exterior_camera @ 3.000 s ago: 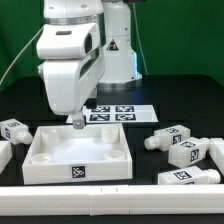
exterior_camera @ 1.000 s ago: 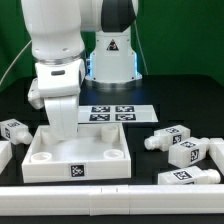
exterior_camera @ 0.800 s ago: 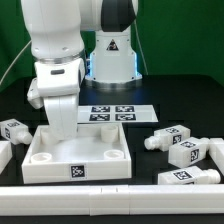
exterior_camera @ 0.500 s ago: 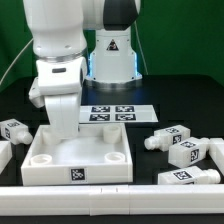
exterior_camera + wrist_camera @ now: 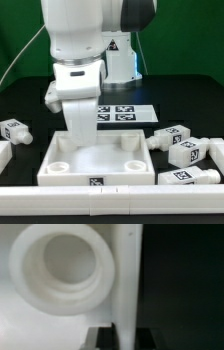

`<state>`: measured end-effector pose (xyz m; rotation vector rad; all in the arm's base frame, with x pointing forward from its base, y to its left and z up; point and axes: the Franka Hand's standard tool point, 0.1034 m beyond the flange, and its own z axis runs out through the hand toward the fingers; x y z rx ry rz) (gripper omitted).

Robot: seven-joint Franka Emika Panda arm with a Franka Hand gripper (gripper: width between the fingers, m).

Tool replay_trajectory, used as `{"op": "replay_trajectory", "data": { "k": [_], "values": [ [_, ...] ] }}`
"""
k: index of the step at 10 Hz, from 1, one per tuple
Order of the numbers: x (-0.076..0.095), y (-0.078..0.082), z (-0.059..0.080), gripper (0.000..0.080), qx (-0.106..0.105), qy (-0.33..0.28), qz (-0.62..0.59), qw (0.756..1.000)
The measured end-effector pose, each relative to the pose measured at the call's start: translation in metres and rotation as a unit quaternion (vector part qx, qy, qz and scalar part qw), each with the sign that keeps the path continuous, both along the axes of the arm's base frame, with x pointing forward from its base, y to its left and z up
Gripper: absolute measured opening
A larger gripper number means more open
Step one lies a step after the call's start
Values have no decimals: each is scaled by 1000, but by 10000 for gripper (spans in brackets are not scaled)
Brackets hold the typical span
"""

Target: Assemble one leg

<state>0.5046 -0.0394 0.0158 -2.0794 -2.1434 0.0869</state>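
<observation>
The large white square panel [image 5: 125, 176] lies flat near the table's front. My gripper [image 5: 80, 135] comes down on its back wall near the corner on the exterior view's left. In the wrist view the two dark fingers [image 5: 103, 339] straddle the thin upright wall [image 5: 124, 280], shut on it, with a round corner hole [image 5: 62, 274] beside it. Three legs lie loose on the exterior view's right: one [image 5: 168, 137], another [image 5: 191, 152] and a third [image 5: 190, 177]. One more leg [image 5: 14, 130] lies on the left. None is held.
The marker board [image 5: 122, 113] lies behind the panel, in front of the arm's base. A long white rail [image 5: 110, 205] runs along the table's front edge. Another white part [image 5: 3, 152] shows at the left edge.
The arm has moved to the exterior view's right, and the panel has slid right with it. The legs have not moved.
</observation>
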Motion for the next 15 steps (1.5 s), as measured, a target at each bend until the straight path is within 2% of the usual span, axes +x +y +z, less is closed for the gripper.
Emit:
{"op": "replay_trajectory", "data": {
  "k": [7,9,10,11,12,13,14,15],
  "values": [
    [9,35,1,61,3,-3,-33,999],
    [9,33,2,61,3,-4,-33,999],
    [10,32,5,123,2,-6,-35,999],
    [9,35,9,286,0,-7,-39,999],
    [9,39,15,286,-3,-9,-52,999],
    [5,47,23,470,-10,-12,-82,996],
    [0,62,31,586,-15,-20,-118,993],
    [-4,76,35,586,-18,-19,-137,990]
  ]
}}
